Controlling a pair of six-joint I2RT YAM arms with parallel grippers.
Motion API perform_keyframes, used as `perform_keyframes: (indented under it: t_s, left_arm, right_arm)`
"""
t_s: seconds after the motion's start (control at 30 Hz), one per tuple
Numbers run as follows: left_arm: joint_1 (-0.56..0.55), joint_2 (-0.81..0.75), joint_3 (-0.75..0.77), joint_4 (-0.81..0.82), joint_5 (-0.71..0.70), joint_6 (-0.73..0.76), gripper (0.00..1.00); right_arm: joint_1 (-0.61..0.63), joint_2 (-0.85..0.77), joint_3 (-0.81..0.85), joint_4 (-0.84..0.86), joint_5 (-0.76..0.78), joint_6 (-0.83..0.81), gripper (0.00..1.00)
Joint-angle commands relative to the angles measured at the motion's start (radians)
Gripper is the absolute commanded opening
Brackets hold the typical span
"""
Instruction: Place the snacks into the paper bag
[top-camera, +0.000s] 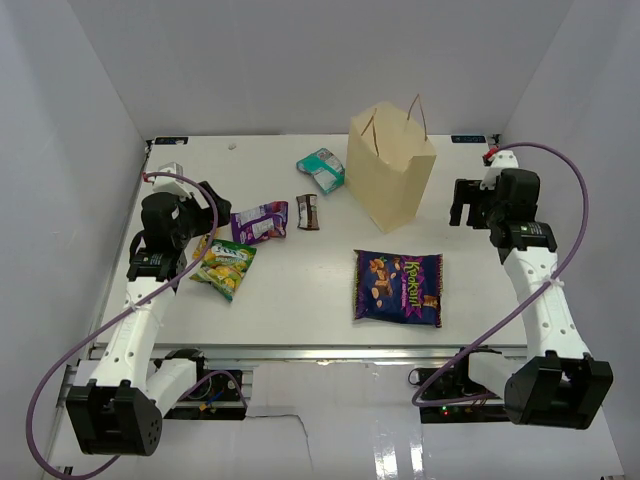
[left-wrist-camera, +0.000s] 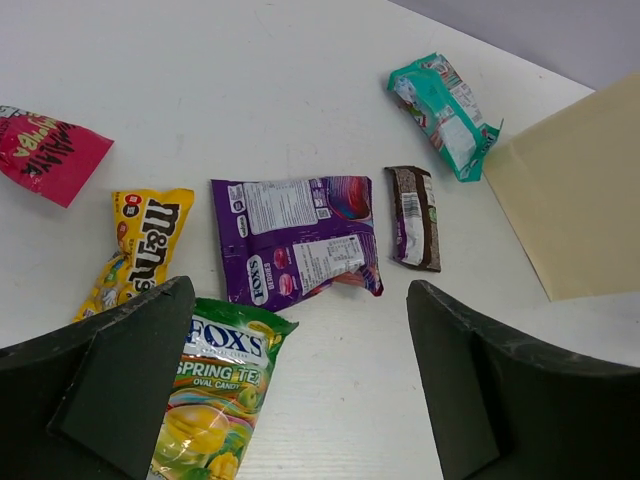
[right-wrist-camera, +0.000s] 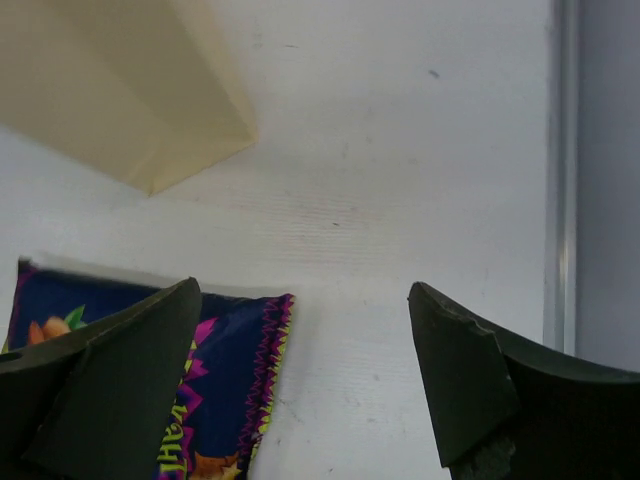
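Nearest the arm bases, the large dark purple bag (top-camera: 398, 287) lay flat on the table (top-camera: 300, 320), on the near side of the paper bag (top-camera: 392, 170) and apart from it. Well to the paper bag's left, the left gripper (left-wrist-camera: 300, 300) hung released and empty above the green-yellow packet (top-camera: 225, 267). Farther back, closer to the paper bag, lay the small purple-white packet (top-camera: 260, 222), then the dark bar wrapper (top-camera: 308, 211). The teal-white packet (top-camera: 322, 169) lay just beside its left side. The paper bag stood upright, its mouth open. To its right, the right gripper (right-wrist-camera: 302, 295) was also spread, holding nothing.
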Motion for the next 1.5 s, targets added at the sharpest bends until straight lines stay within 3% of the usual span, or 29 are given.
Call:
perform_keyframes:
  t_s: [0.0, 0.03, 0.07, 0.13, 0.23, 0.3, 0.37, 0.4, 0.53, 0.7, 0.83, 0.97, 1.17, 1.47]
  left_arm:
    - [0.001, -0.033, 0.007, -0.017, 0.042, -0.013, 0.98]
    - [0.001, -0.035, 0.009, -0.021, 0.047, -0.016, 0.98]
    - [0.001, -0.039, 0.01, -0.027, 0.053, -0.021, 0.98]
    - [0.002, -0.044, 0.012, -0.04, 0.077, -0.035, 0.98]
    - [0.002, -0.052, 0.015, -0.055, 0.099, -0.055, 0.98]
    - [0.001, -0.055, 0.012, -0.064, 0.103, -0.061, 0.98]
    - [0.001, -0.053, 0.015, -0.081, 0.111, -0.07, 0.98]
    - [0.001, -0.053, 0.018, -0.09, 0.116, -0.073, 0.98]
    - [0.001, -0.076, -0.002, -0.118, 0.116, -0.102, 0.98]
    - [0.001, -0.151, -0.071, -0.164, 0.116, -0.171, 0.98]
    - [0.001, -0.222, -0.114, -0.198, 0.1, -0.202, 0.98]
    - [0.001, -0.251, -0.093, -0.257, 0.087, -0.2, 0.98]
    - [0.001, -0.271, -0.063, -0.317, 0.057, -0.185, 0.98]
    - [0.001, -0.227, -0.073, -0.293, 0.031, -0.197, 0.98]
  right_arm:
    - [0.002, -0.051, 0.052, -0.063, -0.257, -0.193, 0.9]
    - [0.005, -0.061, 0.054, -0.101, -0.517, -0.435, 0.9]
    - [0.026, -0.079, 0.06, -0.248, -0.637, -0.589, 0.9]
    - [0.123, -0.094, 0.066, -0.358, -0.73, -0.831, 0.9]
    - [0.291, -0.087, 0.051, -0.449, -0.773, -0.928, 0.9]
    - [0.445, -0.035, 0.013, -0.384, -0.73, -0.869, 0.9]
    - [0.63, 0.049, 0.002, -0.302, -0.564, -0.765, 0.95]
    - [0.681, 0.085, 0.008, -0.197, -0.451, -0.719, 0.96]
    - [0.824, 0.321, 0.156, -0.007, -0.266, -0.495, 1.0]
    - [0.836, 0.671, 0.426, 0.163, -0.071, -0.057, 1.0]
    - [0.836, 0.855, 0.647, 0.206, 0.083, 0.113, 0.95]
    - [0.823, 1.013, 0.752, 0.213, 0.176, 0.194, 0.94]
    - [0.778, 1.145, 0.832, 0.223, 0.258, 0.234, 0.83]
    - [0.749, 1.193, 0.766, 0.276, 0.17, 0.202, 0.69]
